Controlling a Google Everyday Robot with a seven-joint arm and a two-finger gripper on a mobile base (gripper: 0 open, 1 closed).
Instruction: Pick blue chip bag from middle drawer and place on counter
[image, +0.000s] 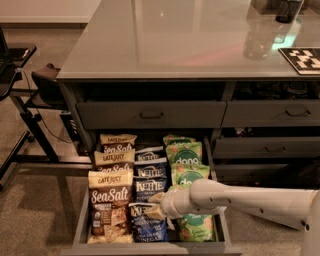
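Finds the gripper (156, 207) low inside the open middle drawer (81, 220), at the end of a pale arm (250, 197) reaching in from the right of the view. Partly open, and closing.

Puts the blue chip bag (147, 227) directly at the gripper and just below it, frontmost of the centre row, propped against the drawer's front lip. Top edge touching the gripper or just short of it; cannot tell which.

Behind the gripper, toward the cabinet: more blue bags (150, 172) of the same kind, overlapping one another. On the view's left of it: brown bags (110, 205). Under and past the arm on the other side: green bags (186, 157). High above and well behind: the counter (165, 40), smooth and reflective.

Likely light, soft and puffed with air, with a glossy skin that could slide in a loose grip. Best taken at the crimped top seam nearest the gripper, where the film lies flat and doubles up, not across the swollen middle, which would give way and crush the chips. Worth lifting straight up — neighbouring bags press close on both sides and could drag along.
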